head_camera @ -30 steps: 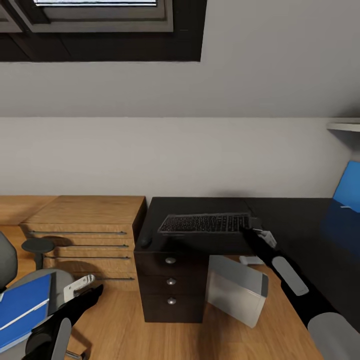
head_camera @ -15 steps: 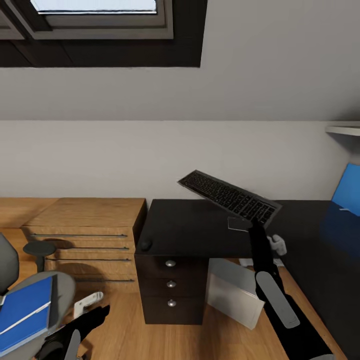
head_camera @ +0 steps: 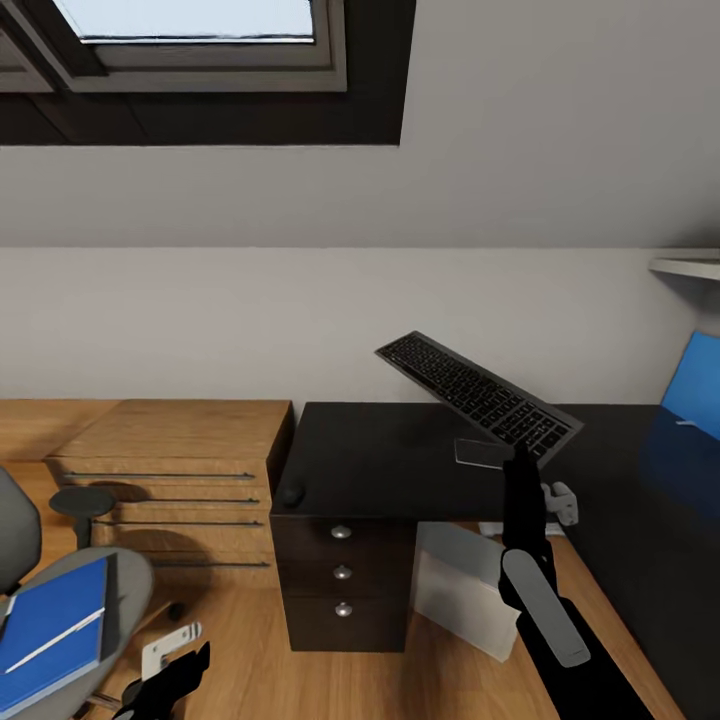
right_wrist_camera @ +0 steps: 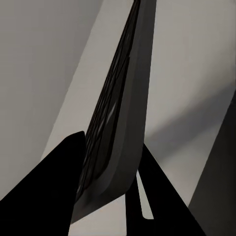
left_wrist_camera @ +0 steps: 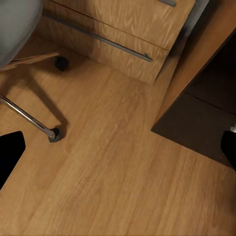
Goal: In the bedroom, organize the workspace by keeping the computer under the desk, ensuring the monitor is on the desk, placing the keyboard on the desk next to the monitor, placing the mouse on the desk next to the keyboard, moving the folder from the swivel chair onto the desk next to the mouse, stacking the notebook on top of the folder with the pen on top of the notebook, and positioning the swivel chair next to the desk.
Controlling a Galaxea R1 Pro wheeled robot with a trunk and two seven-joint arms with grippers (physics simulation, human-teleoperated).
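Note:
My right gripper (head_camera: pixel 520 452) is shut on the near right end of the grey keyboard (head_camera: pixel 477 396), which hangs tilted in the air above the glossy black desk (head_camera: pixel 380 450). The right wrist view has the keyboard (right_wrist_camera: pixel 120 118) edge-on between the dark fingers (right_wrist_camera: pixel 56 189). The small dark mouse (head_camera: pixel 291 493) lies at the desk's front left corner. The light-grey computer (head_camera: pixel 460 592) stands on the floor under the desk. At lower left, the grey swivel chair (head_camera: pixel 125 585) carries the blue folder (head_camera: pixel 45 630) with a thin pale stick on it. My left gripper (head_camera: pixel 185 655) hangs open low over the floor (left_wrist_camera: pixel 118 147).
A light wooden dresser (head_camera: pixel 170 450) with bar handles stands left of the desk, with a narrow gap between them. A blue flat item (head_camera: pixel 695 395) leans at the desk's far right under a wall shelf (head_camera: pixel 690 264). The chair's chrome leg and caster (left_wrist_camera: pixel 51 133) sit on the wood floor near my left gripper.
The keyboard has gone from lying flat on the desk to being lifted, tilted and carried right and up by the right gripper. The left arm has sunk lower in the head view.

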